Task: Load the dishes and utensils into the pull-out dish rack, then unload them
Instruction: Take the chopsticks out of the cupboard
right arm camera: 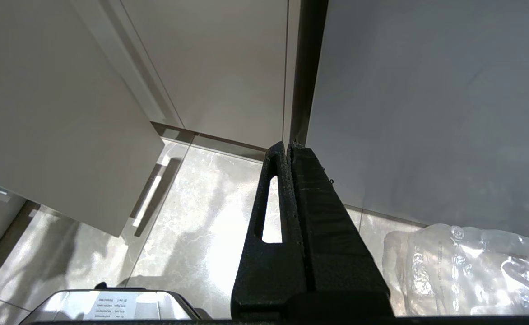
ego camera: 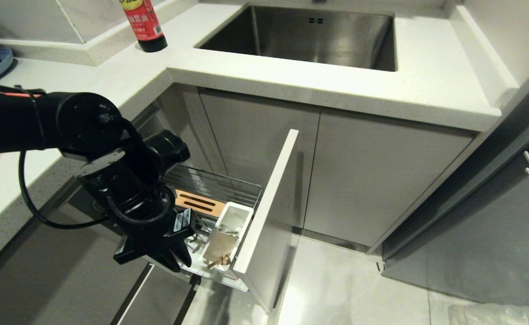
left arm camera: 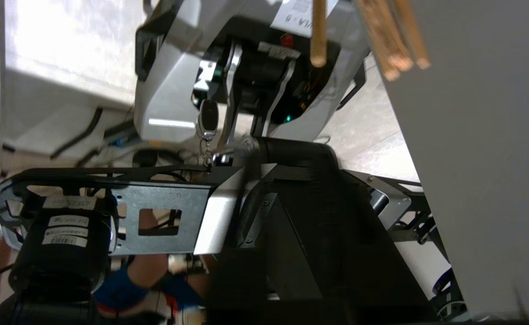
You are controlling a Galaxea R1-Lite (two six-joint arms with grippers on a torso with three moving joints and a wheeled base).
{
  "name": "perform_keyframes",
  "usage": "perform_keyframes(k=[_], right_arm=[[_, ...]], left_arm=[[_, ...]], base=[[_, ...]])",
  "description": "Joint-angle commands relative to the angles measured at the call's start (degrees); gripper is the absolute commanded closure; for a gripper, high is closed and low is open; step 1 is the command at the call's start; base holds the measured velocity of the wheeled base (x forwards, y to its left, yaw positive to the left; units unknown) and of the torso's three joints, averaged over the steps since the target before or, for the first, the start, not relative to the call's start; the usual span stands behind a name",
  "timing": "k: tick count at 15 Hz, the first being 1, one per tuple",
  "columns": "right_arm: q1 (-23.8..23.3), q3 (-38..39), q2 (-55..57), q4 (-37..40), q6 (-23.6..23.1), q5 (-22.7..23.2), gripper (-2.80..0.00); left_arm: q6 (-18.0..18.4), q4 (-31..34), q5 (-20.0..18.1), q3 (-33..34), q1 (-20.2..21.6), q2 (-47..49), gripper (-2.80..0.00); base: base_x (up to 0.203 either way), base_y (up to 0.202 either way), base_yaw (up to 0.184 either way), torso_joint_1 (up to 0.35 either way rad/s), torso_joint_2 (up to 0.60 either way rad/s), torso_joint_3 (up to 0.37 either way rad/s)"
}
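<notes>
Nearest to us, the left gripper (ego camera: 156,257) hangs low inside the pull-out dish rack (ego camera: 246,192), at about 9 o'clock of the white utensil caddy (ego camera: 236,217) and just beside it. We cannot tell whether it is clenched or released, and we see nothing clearly held in it. The chopsticks (ego camera: 221,261) stand in the caddy's near compartment; the left wrist view shows their blunt wooden ends (left arm camera: 388,56) against our own base and the rack's grey front panel. The spoon we cannot make out, and the bowl is not in view.

We judge the step to be work on the chopsticks at the caddy, whether placing or fetching. To do it well, we would:
- keep the wrist upright and move straight up or down, so the sticks do not lever against the caddy wall;
- stay off the chrome wires and the slotted wooden board (ego camera: 201,204) at 10 o'clock of the caddy;
- take the sticks together near their upper ends, since thin sticks scissor apart easily.

The rack's front panel (ego camera: 271,194) stands at 3 o'clock of the caddy. The right gripper (right arm camera: 288,146) is parked over the floor, clenched on nothing.

Farther off, at 12 o'clock, lies the steel sink (ego camera: 382,43), and at 11 o'clock a soy sauce bottle (ego camera: 146,25) stands on the countertop (ego camera: 291,76).
</notes>
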Motion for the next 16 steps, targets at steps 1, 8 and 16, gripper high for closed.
perform_keyframes(k=[1, 8, 16], right_arm=[[0.02, 0.00, 0.05, 0.00, 0.01, 0.02, 0.00], [0.02, 0.00, 0.05, 0.00, 0.01, 0.02, 0.00], [0.02, 0.00, 0.05, 0.00, 0.01, 0.02, 0.00]], left_arm=[[-0.26, 0.35, -0.18, 0.05, 0.05, 3.14, -2.80], [-0.28, 0.29, -0.45, 0.13, 0.49, 10.13, -2.80], [-0.14, -2.67, -0.71, 0.05, 3.17, 14.90, -2.80]], base=[[0.000, 0.000, 0.000, 0.000, 0.00, 0.000], [0.000, 0.000, 0.000, 0.000, 0.00, 0.000], [0.000, 0.000, 0.000, 0.000, 0.00, 0.000]])
